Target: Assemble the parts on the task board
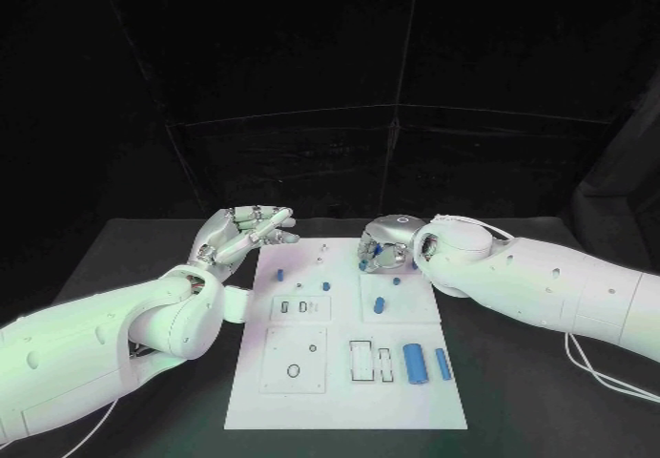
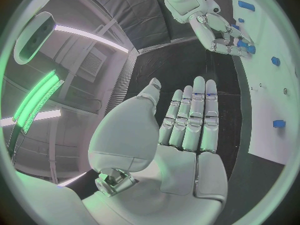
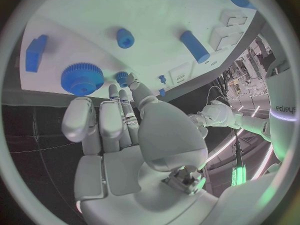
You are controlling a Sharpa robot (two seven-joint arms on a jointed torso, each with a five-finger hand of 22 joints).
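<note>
The white task board [image 1: 344, 382] lies in the middle of the black table. My right hand [image 1: 386, 247] hovers low over its far right part. In the right wrist view a small blue gear [image 3: 122, 77] sits between that hand's thumb tip and a fingertip, close beside a large blue gear [image 3: 82, 78] lying flat on the board [image 3: 156, 15]. My left hand [image 1: 245, 232] is raised beside the board's far left corner, fingers apart and holding nothing. The left wrist view shows its flat palm [image 2: 187, 130] and the right hand [image 2: 222, 32] beyond it.
Loose blue parts lie on the board: a thick cylinder [image 1: 416, 364] and a thinner bar [image 1: 443, 364] at the near right, an oval piece [image 1: 380, 305] in the middle, small pegs [image 1: 279, 274] at the far left. Several recessed slots [image 1: 361, 361] mark the near half.
</note>
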